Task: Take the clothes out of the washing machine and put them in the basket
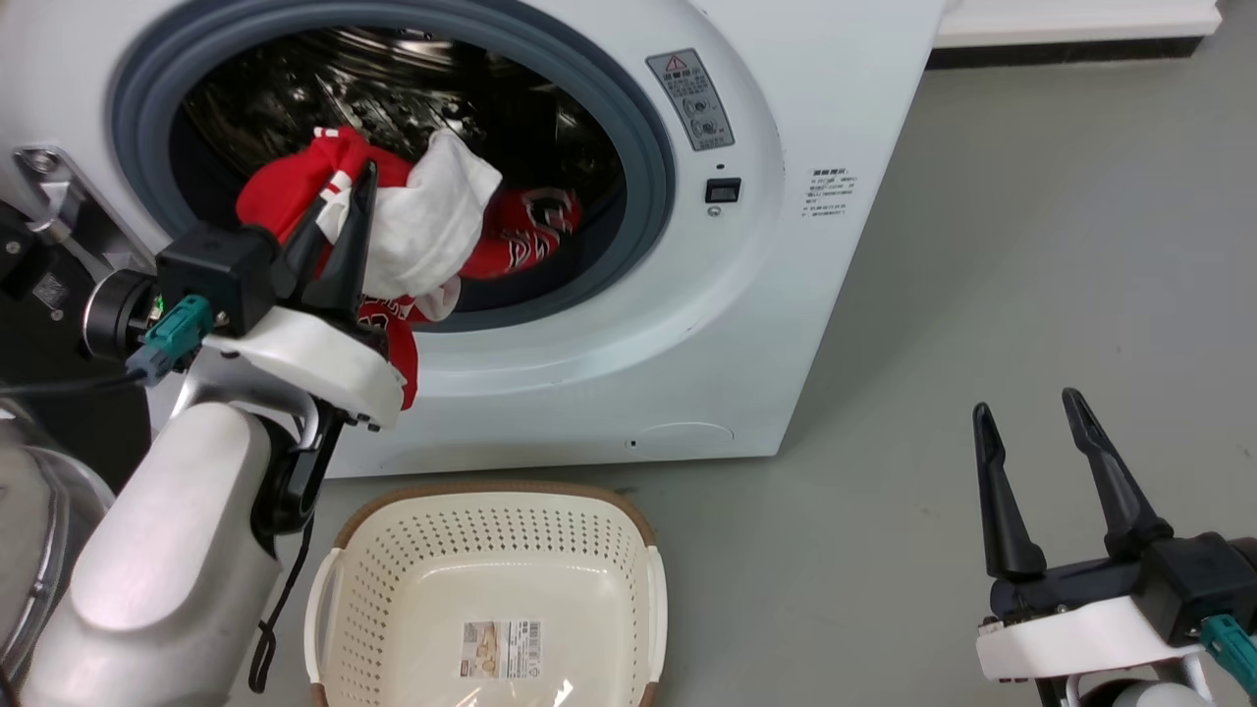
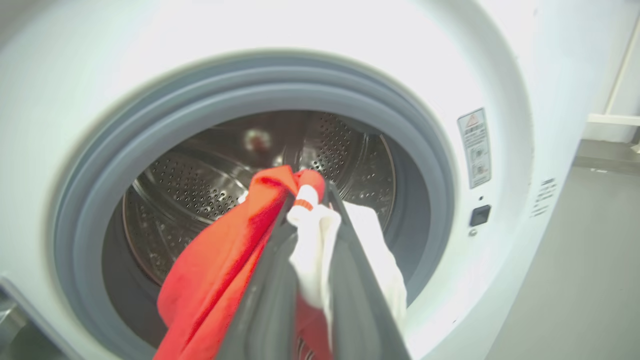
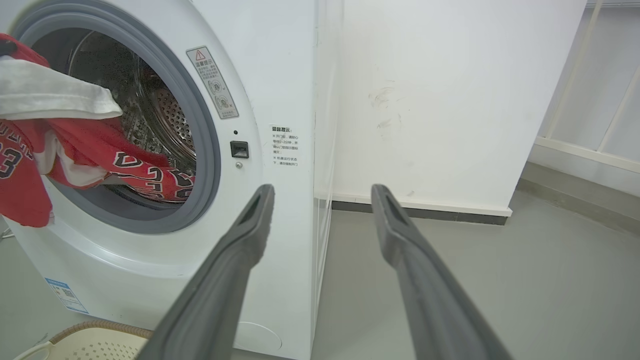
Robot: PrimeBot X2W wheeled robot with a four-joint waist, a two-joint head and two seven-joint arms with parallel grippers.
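Clothes (image 1: 432, 226), soft red and white, bunched in clamped left claw (image 1: 346, 191); tapered right claw (image 1: 1027, 403) apart.

My left gripper (image 1: 344, 187) sits at the mouth of the washing machine (image 1: 786, 245), pinching the clothes (image 1: 432, 221), which trail behind it into the drum (image 1: 412, 88) and hang over the ring (image 1: 650, 167) below it. The basket (image 1: 491, 489) stands on the floor (image 1: 1031, 245) below that gripper (in front of the machine), and my right gripper (image 1: 1024, 401) lies well to its right.
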